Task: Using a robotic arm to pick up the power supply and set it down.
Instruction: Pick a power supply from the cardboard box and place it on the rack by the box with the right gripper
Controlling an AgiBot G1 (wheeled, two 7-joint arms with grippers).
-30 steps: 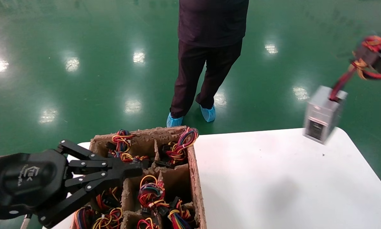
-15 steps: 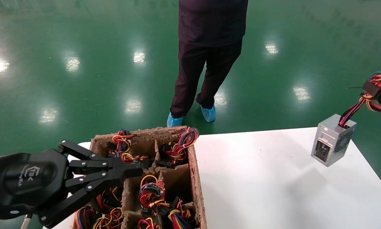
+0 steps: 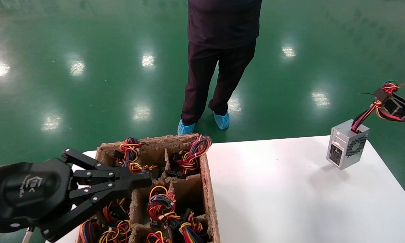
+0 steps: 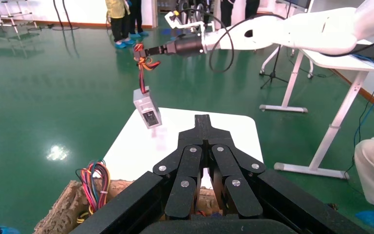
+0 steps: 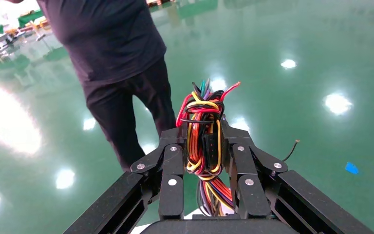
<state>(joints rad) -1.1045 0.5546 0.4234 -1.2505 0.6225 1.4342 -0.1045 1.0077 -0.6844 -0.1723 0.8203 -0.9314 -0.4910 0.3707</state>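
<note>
head: high, looking down at table (image 3: 290, 195) | wrists: close behind own fingers | shared: power supply (image 3: 347, 148)

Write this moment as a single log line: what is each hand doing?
right hand: shut on wire bundle, power supply dangling over table far corner | left hand: shut, over pulp tray | power supply: contact with table unclear

The only marking in view is a small white logo on the black body of the left gripper (image 3: 148, 177), seen from the head camera; its letters are too small to read. The power supply (image 3: 346, 147) carries a dark label panel on its near face, but no words or numbers can be made out on it.
</note>
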